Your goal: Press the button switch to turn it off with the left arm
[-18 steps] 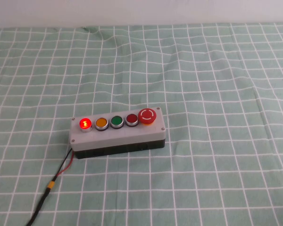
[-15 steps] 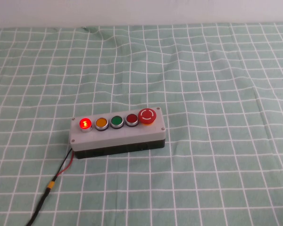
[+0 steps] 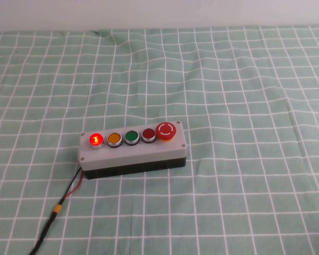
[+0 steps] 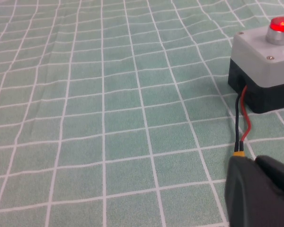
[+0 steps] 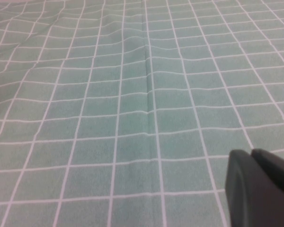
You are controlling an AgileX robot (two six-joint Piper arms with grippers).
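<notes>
The button switch is the small round red button at the left end of the row on the grey box, and it glows red. It also shows in the left wrist view. My left gripper is shut and empty. It hangs low over the cloth beside the box's wires, well short of the box. In the high view only a dark sliver shows at the bottom left corner. My right gripper is shut and empty over bare cloth, out of the high view.
Orange, green and darker red buttons and a large red mushroom button fill the row. Red and black wires with a yellow joint run from the box's left end toward me. A green checked cloth covers the table.
</notes>
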